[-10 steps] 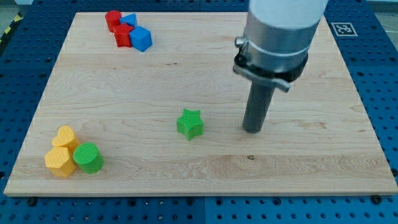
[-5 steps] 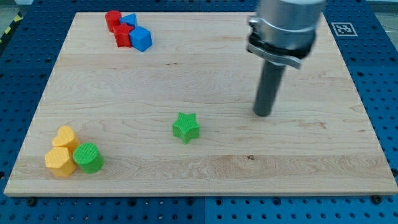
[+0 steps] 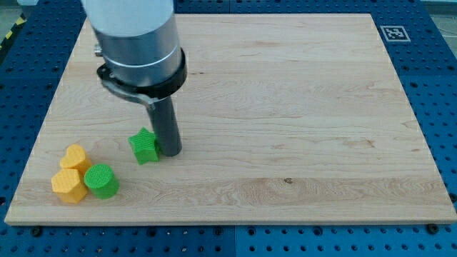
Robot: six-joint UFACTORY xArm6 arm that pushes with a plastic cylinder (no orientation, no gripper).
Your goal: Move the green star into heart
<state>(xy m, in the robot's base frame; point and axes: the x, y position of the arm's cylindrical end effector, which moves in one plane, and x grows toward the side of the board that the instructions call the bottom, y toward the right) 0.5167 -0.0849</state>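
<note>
Rod and collar fill the view's upper left, and my tip [image 3: 170, 152] stands on the wooden board [image 3: 300, 107], pressed against the right side of the green star [image 3: 145, 146]. The tool is a plain rod with nothing to open or close; it holds nothing and only touches the star's edge. The star lies just to the left of my tip, flat on the board.

Further down and to the left of my tip, near the board's lower left corner, sits a tight cluster: a green cylinder [image 3: 101, 180] and two yellow blocks, the upper [image 3: 74, 156] one a heart and the lower one a hexagon. The cylinder touches the lower yellow block and sits just below and right of the upper one. This cluster lies a little apart from the star.

The arm's wide grey body [image 3: 136, 36] hides the board's upper left corner, above my tip, so I cannot tell which blocks lie there. The heart-shaped block shows to the left of my tip.

A blue perforated table [image 3: 439, 107] surrounds the board, and a black-and-white marker [image 3: 393, 33] sits far to the upper right of my tip.
</note>
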